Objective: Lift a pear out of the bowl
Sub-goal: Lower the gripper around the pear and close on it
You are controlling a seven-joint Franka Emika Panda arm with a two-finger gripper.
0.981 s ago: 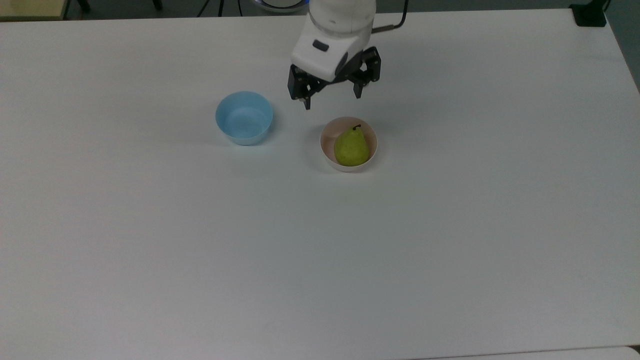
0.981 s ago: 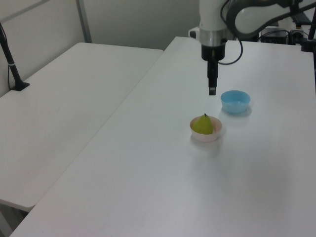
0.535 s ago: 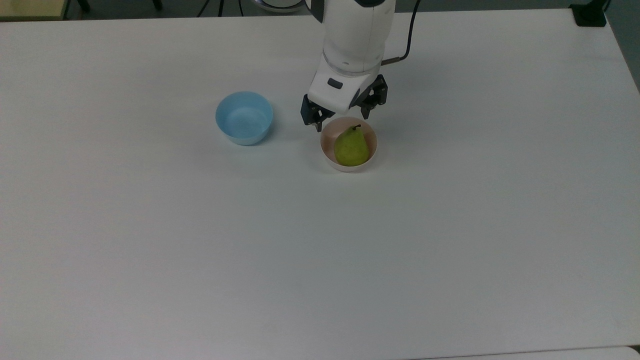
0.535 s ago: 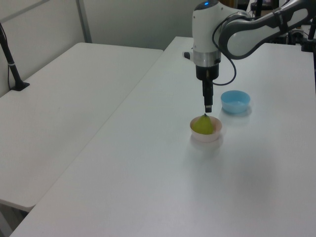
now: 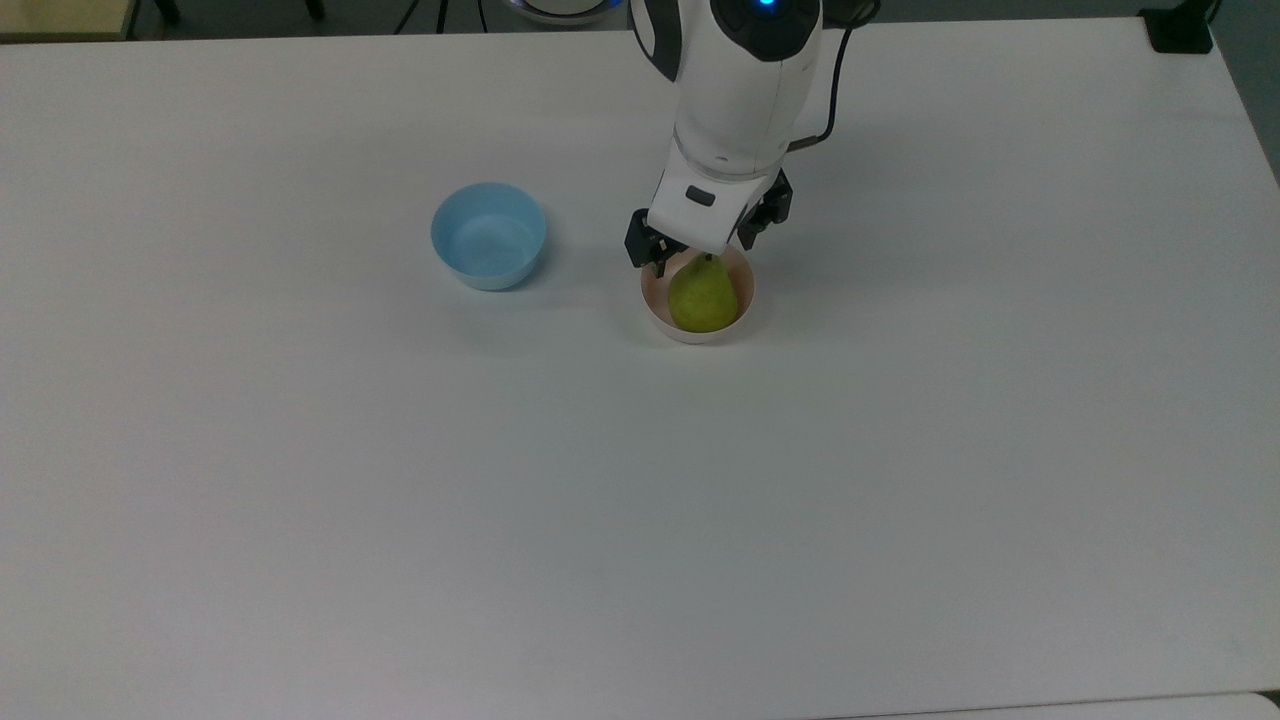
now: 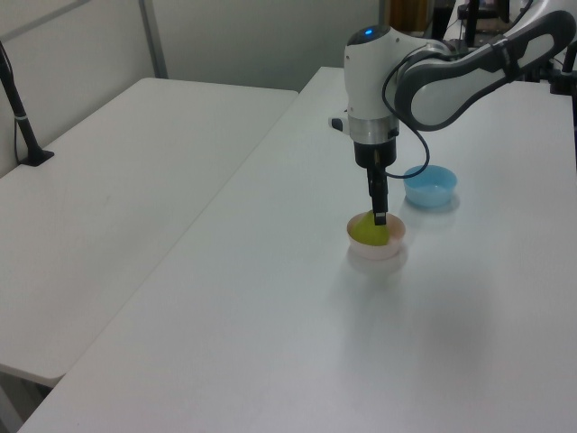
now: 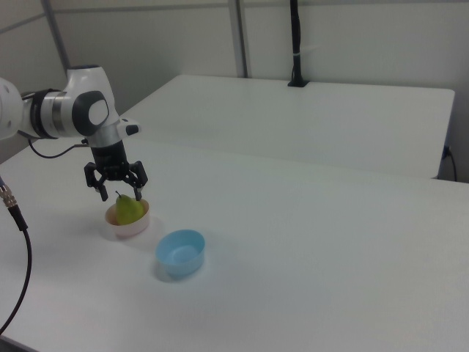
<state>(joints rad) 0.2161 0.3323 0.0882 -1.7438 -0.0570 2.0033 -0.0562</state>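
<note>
The yellow-green pear (image 5: 703,300) (image 6: 364,234) (image 7: 130,211) stands with its stem up in the pale pink bowl (image 5: 694,334) (image 6: 375,253) (image 7: 124,230) on the white table. My gripper (image 5: 704,256) (image 6: 380,217) (image 7: 121,194) is open just above the bowl, its black fingers spread to either side of the pear's narrow top. In the right view the fingertips (image 7: 102,195) hang at about the stem's height and hold nothing. The white hand covers the bowl's far rim in the top view.
A light blue bowl (image 5: 488,236) (image 6: 429,185) (image 7: 181,252) sits with nothing in it on the top view's left of the pink bowl. The arm's cable (image 5: 826,90) hangs behind the hand. A second white table (image 6: 117,171) adjoins this one.
The gripper has come down and forward from behind the pink bowl until its open fingers straddle the pear's top. The pear and both bowls have stayed put.
</note>
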